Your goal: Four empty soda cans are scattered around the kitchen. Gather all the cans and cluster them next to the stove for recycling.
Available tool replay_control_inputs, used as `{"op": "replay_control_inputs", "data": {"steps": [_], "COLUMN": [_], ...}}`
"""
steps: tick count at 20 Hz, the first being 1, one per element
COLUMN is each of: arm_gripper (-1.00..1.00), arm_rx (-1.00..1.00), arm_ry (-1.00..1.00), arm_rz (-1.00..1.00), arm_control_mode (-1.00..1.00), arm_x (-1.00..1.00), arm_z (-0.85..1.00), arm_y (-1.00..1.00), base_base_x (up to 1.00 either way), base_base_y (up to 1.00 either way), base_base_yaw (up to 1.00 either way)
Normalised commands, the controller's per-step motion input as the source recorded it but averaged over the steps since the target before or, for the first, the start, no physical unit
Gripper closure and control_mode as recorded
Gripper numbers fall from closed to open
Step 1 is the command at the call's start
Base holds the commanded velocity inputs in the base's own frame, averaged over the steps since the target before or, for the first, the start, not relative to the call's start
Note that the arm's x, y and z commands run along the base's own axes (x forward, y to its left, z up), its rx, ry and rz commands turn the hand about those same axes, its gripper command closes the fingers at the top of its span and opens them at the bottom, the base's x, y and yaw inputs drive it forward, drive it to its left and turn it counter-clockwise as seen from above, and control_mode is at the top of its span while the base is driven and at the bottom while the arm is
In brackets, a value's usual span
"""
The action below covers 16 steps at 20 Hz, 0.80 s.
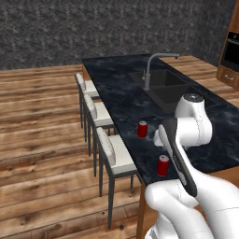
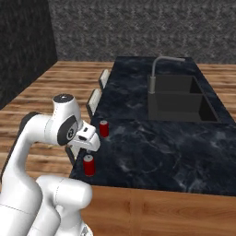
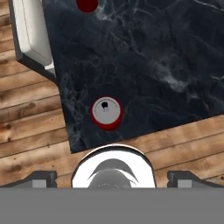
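Lining up on the near soda can [image 3: 106, 113] — upright on the dark surface [image 3: 166, 65], directly below the claw; claw open — next, descend and grip.

The counter [image 1: 121, 88] is dark marble-like stone with pale veins, smooth and faintly glossy, on a wooden base. The floor [image 1: 42, 140] is knotty wood planks, matt. The faucet [image 1: 151, 67] looks brushed grey metal; the sink [image 2: 177, 99] beside it is dull dark grey. Near the counter's edge, the near can [image 3: 106, 113] is glossy red with a silvery metal top; the far can [image 1: 142, 129] likewise red. Stools [image 1: 112, 151] beside the counter have off-white padded seats on thin dark metal legs. The wall [image 1: 93, 28] is rough, speckled grey
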Motion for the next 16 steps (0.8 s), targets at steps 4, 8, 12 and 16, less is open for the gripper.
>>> {"op": "replay_control_inputs", "data": {"steps": [4, 8, 12, 16], "arm_gripper": [-1.0, -1.0, -1.0, -1.0], "arm_rx": [0.03, 0.03, 0.02, 0.0], "arm_ry": [0.0, -0.02, -0.03, -0.04], "arm_rz": [0.0, 0.0, 0.0, 0.0], "arm_control_mode": [-1.0, -1.0, -1.0, -1.0], "arm_x": [0.25, 0.22, 0.18, 0.17], "arm_z": [-0.4, -0.39, -0.34, -0.26], "arm_y": [0.0, 0.0, 0.0, 0.0], "base_base_x": [0.0, 0.0, 0.0, 0.0], "base_base_y": [0.0, 0.0, 0.0, 0.0], "base_base_yaw": [0.0, 0.0, 0.0, 0.0]}}
